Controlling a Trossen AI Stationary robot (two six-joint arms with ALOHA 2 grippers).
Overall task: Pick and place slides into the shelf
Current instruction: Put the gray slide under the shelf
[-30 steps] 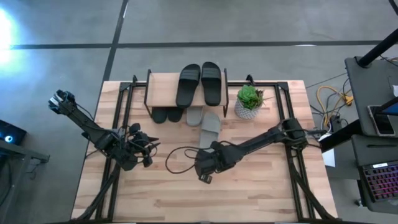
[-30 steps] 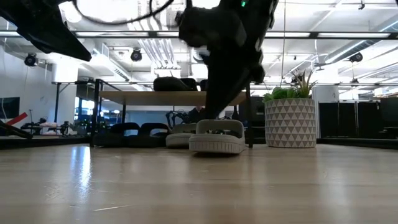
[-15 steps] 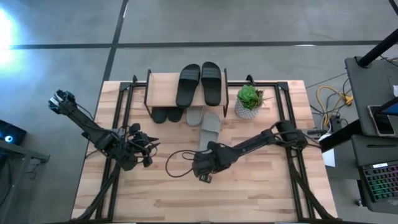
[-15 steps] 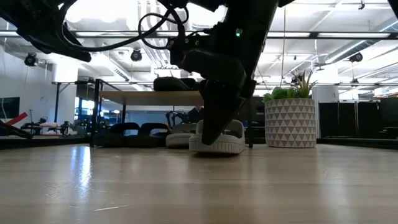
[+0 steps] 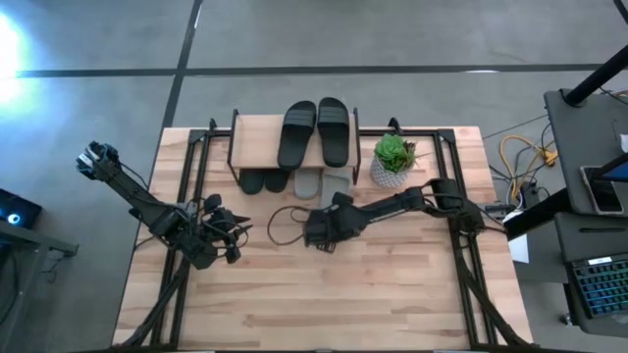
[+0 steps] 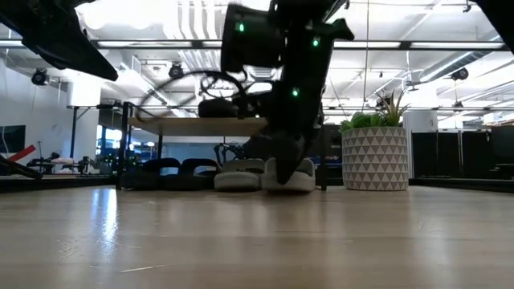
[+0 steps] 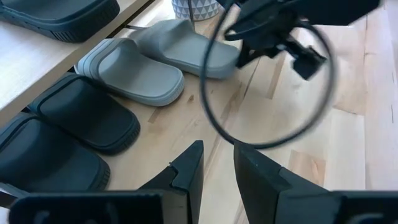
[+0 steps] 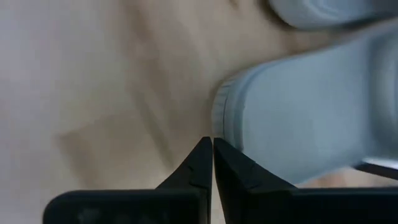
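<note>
The shelf (image 5: 263, 140) stands at the table's far edge with two black slides (image 5: 297, 132) (image 5: 334, 129) on its plank top. Below it, on the table, lie two more black slides (image 5: 253, 180) (image 5: 277, 180) and two grey slides (image 5: 308, 181) (image 5: 337, 179), side by side. My right gripper (image 5: 338, 200) is shut at the near end of the right grey slide (image 8: 298, 118). My left gripper (image 7: 217, 165) hovers at the table's left, open, with nothing between its fingers. My right gripper pushes the right grey slide with its shut fingertips (image 8: 205, 155) against the sole's rim at the near end (image 8: 221, 121). The fingers slant down from the table's near side. The slide lies flat on the table, its far end under the shelf.
A potted plant (image 5: 393, 160) in a white patterned pot stands just right of the shelf and the grey slides. A black cable loop (image 5: 287, 224) hangs off my right arm. Bare wood lies across the table's near half.
My right gripper, staying shut, has gone down and toward the far edge. The right grey slide, which lay slanted in front of the shelf, has slid along the table and straightened beside the other grey slide, its far end under the shelf.
</note>
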